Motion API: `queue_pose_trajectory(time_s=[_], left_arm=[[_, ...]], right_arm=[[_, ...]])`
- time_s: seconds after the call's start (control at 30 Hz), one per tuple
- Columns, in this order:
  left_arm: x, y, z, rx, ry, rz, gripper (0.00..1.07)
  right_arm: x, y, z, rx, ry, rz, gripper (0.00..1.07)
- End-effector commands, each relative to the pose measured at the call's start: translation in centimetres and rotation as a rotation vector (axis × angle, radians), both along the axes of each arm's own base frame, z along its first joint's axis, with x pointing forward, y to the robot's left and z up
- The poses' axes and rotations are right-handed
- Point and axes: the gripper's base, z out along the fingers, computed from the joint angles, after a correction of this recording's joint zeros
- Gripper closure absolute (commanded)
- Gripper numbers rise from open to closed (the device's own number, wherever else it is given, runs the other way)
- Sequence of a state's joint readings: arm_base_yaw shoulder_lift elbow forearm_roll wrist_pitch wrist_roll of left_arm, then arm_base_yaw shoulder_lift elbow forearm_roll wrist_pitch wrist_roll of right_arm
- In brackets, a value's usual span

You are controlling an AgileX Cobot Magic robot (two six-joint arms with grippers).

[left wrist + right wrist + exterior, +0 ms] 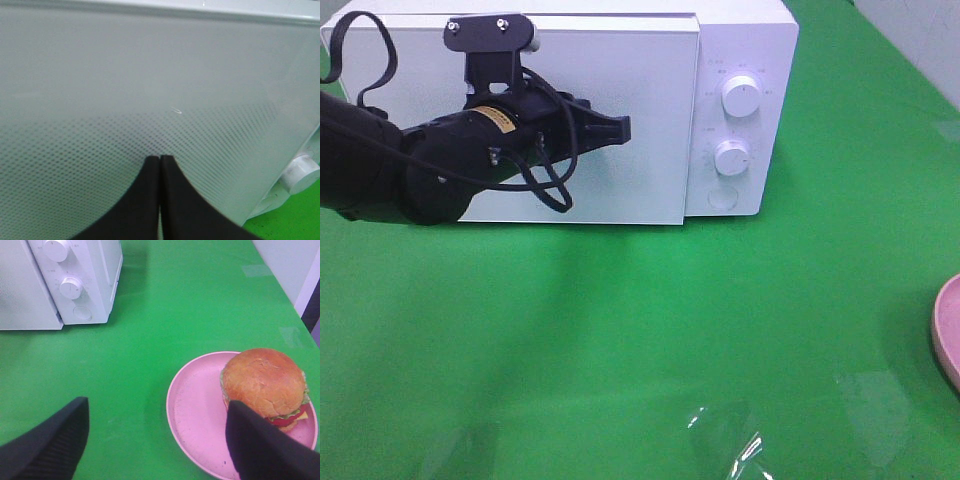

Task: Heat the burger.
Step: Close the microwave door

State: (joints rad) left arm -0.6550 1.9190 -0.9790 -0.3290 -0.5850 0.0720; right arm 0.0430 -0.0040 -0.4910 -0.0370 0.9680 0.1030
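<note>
My left gripper (623, 130) hangs in front of the white microwave (750, 60), its jaws pressed together with nothing between them; in the left wrist view the two dark fingertips (150, 172) meet edge to edge right before the dotted door (150, 90), which is slightly ajar. I cannot tell whether the tips touch the door or only hover near it. The two round knobs (740, 97) sit on the panel to the right of that door. My right gripper (157, 440) is spread wide and holds nothing. The burger (264, 385) lies not between its two fingers but just beyond the one on the burger's side, whose pad (260, 450) overlaps the bun's lower edge in the right wrist view; whether it touches I cannot say. The burger rests on the pink plate (192, 410), toward one side of it, on the green table (620, 330), well apart from the microwave.
</note>
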Motion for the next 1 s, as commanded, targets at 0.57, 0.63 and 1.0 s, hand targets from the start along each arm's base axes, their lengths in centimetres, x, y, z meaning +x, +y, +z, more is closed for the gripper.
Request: queue_pose_trajectory(time_s=[0.57, 0.63, 1.0], left_arm=[[4.3, 1.4, 1.4, -0.067, -0.099, 0.119, 1.07], [3.8, 0.9, 2.1, -0.047, -0.091, 0.077, 1.07], [-1.2, -1.3, 1.3, 0.041, 0.094, -0.076, 1.07]], right_arm=[[-0.4, 0.0, 0.0, -0.009, -0.032, -0.002, 0.34], [-0.4, 0.0, 0.0, -0.009, -0.032, -0.002, 0.34], [-0.4, 0.0, 0.0, -0.009, -0.032, -0.002, 0.34]])
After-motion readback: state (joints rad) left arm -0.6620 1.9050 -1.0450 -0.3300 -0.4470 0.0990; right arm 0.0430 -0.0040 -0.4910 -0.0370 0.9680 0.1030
